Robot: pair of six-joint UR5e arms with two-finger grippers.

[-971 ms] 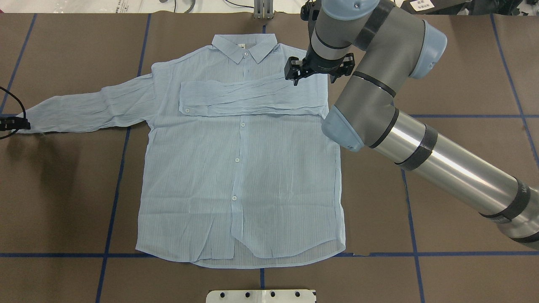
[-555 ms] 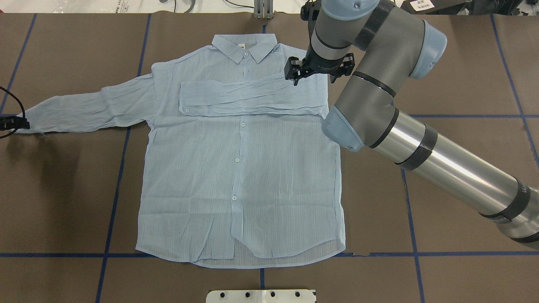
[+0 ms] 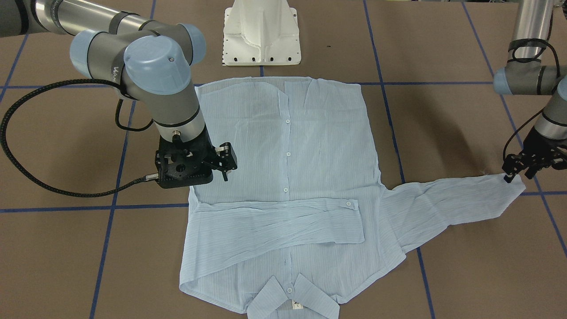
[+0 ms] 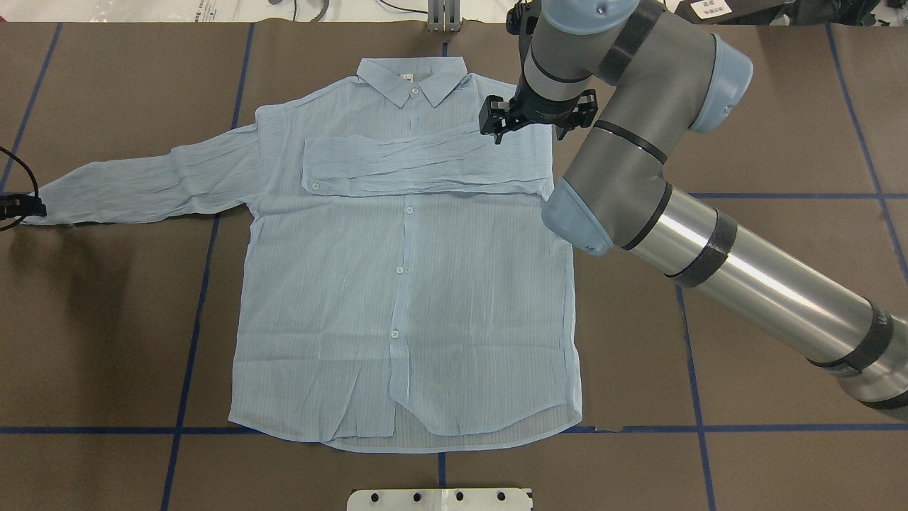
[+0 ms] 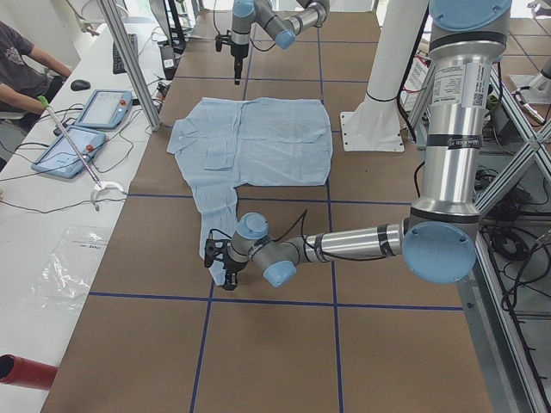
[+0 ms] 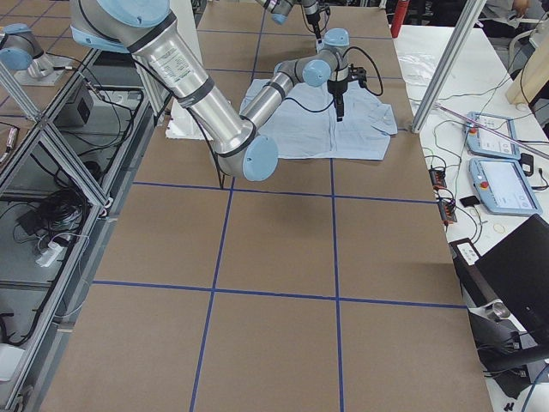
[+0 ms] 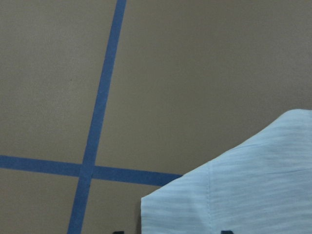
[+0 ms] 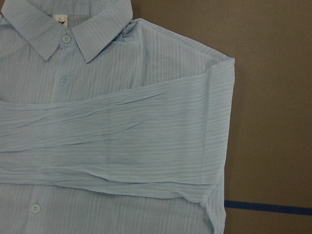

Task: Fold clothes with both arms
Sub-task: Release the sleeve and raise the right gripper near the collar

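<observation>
- left gripper [image 3: 514,172]: low at the end of the outstretched sleeve [image 4: 142,181]. its wrist view shows two dark tips at the bottom edge, set apart with the cuff [image 7: 234,190] between them. the jaws look parted around the cuff corner and not pinched on it.
- right gripper [image 4: 499,126]: hangs above the shirt's shoulder, just beside the collar [image 4: 411,74]. nothing is in it, and its jaws stand wide open.
- shirt [image 4: 404,298]: flat on the table [image 4: 780,106], buttons up, collar away from the robot. the folded sleeve [image 4: 425,167] lies across the chest.
- step, as i judge it: one sleeve is folded and the other is about to be taken.
- next: pinch both cuff layers firmly, lift low, then carry the cuff across the chest without dragging the thin body cloth.
</observation>
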